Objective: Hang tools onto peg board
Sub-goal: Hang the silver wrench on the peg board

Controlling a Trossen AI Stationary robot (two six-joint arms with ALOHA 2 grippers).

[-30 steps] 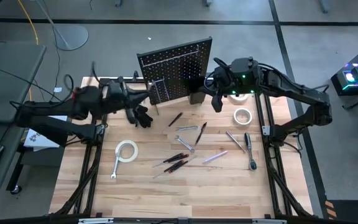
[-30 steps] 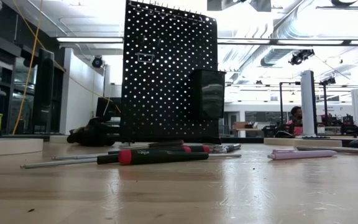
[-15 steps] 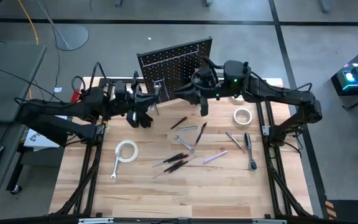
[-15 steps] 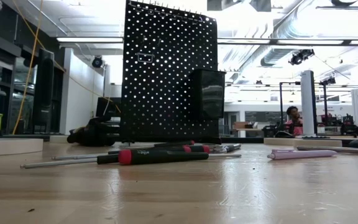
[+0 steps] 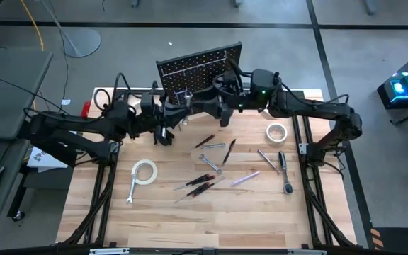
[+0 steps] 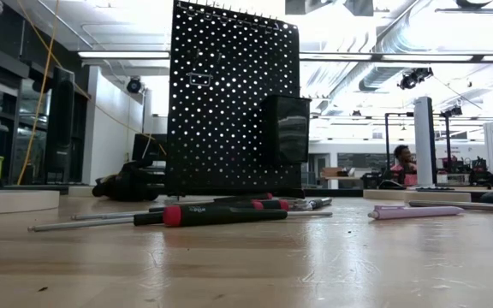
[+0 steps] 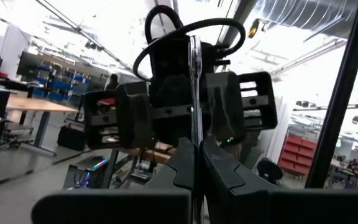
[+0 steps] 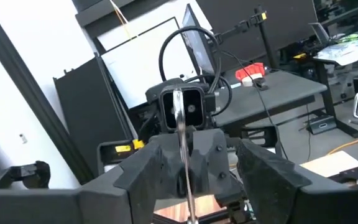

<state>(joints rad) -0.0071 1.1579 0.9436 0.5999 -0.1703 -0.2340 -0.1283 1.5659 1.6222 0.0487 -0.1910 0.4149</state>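
In front of the black peg board [image 5: 200, 71] my two grippers meet above the table. My left gripper [image 7: 196, 149] is shut on a silver wrench [image 7: 194, 93], held clear of the table. My right gripper [image 8: 197, 149] faces it from the table's right. It is open, one finger on each side of the wrench [image 8: 180, 124] and apart from it. The board stands upright [image 6: 229, 103] with a small black bin [image 6: 285, 128] on its front. Other tools lie flat on the table. My left gripper pinches the wrench's shaft [image 8: 183, 146] between its two fingers. The fingers come about level from the table's left and lie across the shaft. The wrench stands roughly upright, its ends reaching above and below the fingers, lifted clear of the table.
Two white tape rolls [image 5: 144, 172] [image 5: 277, 132], a silver wrench [image 5: 132, 191], red-handled screwdrivers [image 5: 200, 180], a purple tool [image 5: 245, 178] and a ratchet [image 5: 284, 170] lie on the wooden table. Bare wood spreads along the near edge [image 5: 211, 227].
My left gripper has gone toward the table's right, along the front of the peg board, and tipped its fingers upward. My right gripper has gone toward the table's left and turned from slanting down to about level, so the two now face each other.
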